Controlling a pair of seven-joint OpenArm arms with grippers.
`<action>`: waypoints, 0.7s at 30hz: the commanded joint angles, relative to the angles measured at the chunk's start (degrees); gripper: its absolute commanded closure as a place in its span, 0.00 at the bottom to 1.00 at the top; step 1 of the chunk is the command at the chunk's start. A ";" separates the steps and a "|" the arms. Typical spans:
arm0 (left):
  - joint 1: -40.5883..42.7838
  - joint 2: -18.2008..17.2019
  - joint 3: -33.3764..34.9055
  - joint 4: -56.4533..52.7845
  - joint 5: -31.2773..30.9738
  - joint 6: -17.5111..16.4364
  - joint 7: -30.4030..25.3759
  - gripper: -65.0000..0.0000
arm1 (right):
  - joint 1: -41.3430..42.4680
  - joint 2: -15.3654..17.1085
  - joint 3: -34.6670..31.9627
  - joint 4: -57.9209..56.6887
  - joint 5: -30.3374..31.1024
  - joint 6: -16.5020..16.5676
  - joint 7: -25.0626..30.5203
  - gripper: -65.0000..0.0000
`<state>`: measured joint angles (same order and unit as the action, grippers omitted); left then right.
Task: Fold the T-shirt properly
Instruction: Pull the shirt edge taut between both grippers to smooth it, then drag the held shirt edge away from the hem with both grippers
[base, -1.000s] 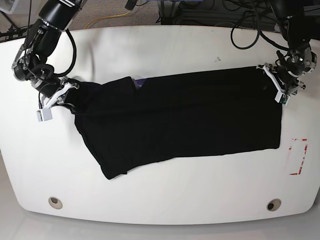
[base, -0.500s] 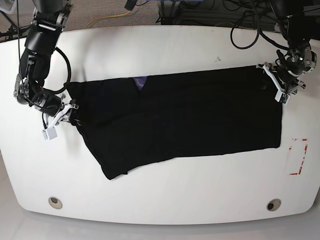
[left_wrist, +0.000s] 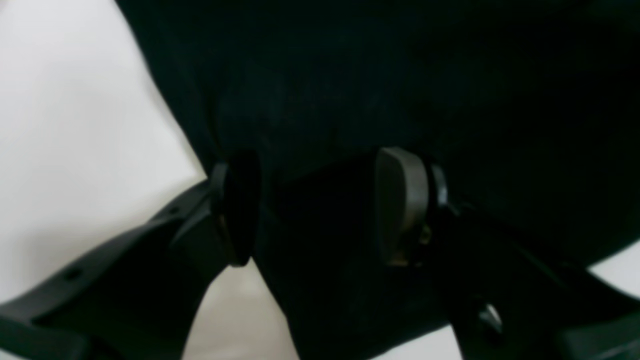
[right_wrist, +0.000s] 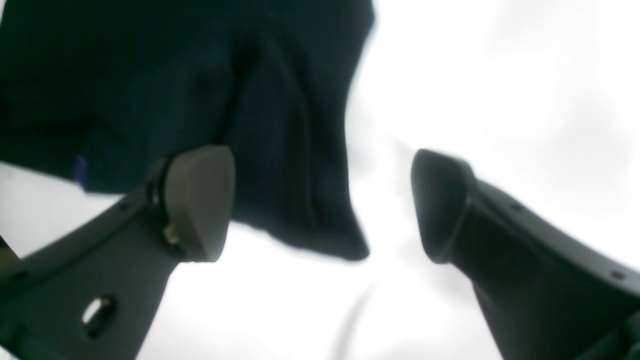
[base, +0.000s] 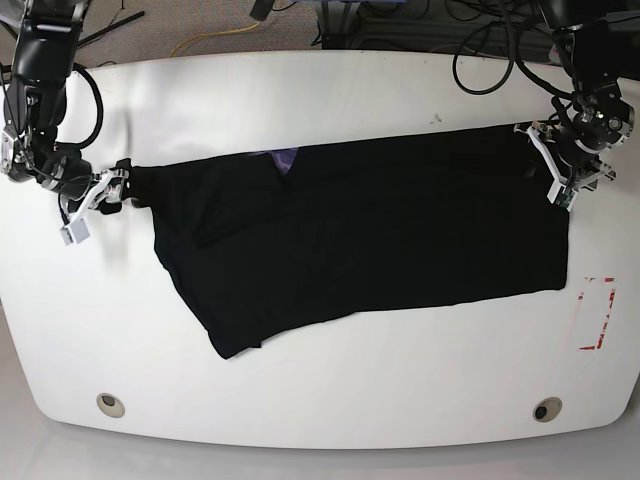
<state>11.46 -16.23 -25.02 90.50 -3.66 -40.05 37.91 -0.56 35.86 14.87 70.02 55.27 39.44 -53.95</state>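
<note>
The black T-shirt (base: 370, 235) lies spread across the white table (base: 330, 95), with a purple patch (base: 285, 158) at its top edge. My right gripper (base: 95, 198) is at the view's left, by the shirt's left corner. In the right wrist view it (right_wrist: 320, 205) is open, with the shirt's corner (right_wrist: 300, 200) lying between the wide-apart fingers. My left gripper (base: 562, 168) is at the shirt's top right corner. In the left wrist view it (left_wrist: 317, 207) is half open above the shirt (left_wrist: 320, 260), with nothing between its fingers (left_wrist: 400, 205).
A red tape mark (base: 598, 312) is on the table at the right, below the shirt. Two round holes (base: 110, 403) (base: 546, 409) sit near the front edge. Cables (base: 400, 30) lie beyond the table's back edge.
My right arm has swung down and to the view's left, drawing the shirt's left corner out with it, so the top edge lies straighter. The left arm has stayed in place.
</note>
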 joint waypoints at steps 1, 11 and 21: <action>-0.34 -0.96 -0.35 5.81 -5.61 0.05 -1.12 0.47 | -2.12 1.11 0.47 4.05 0.25 0.56 2.39 0.18; 3.26 -1.31 -3.07 7.92 -10.80 0.05 -1.03 0.41 | -6.34 -4.78 0.47 7.39 -11.79 0.56 7.84 0.19; 7.04 -0.87 -5.97 5.81 -10.62 0.05 -1.03 0.41 | -5.11 -13.31 6.53 7.56 -26.74 0.56 8.90 0.72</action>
<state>18.41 -16.40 -30.06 97.25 -13.78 -40.12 37.93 -6.09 22.90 21.34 76.95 31.55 40.10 -44.03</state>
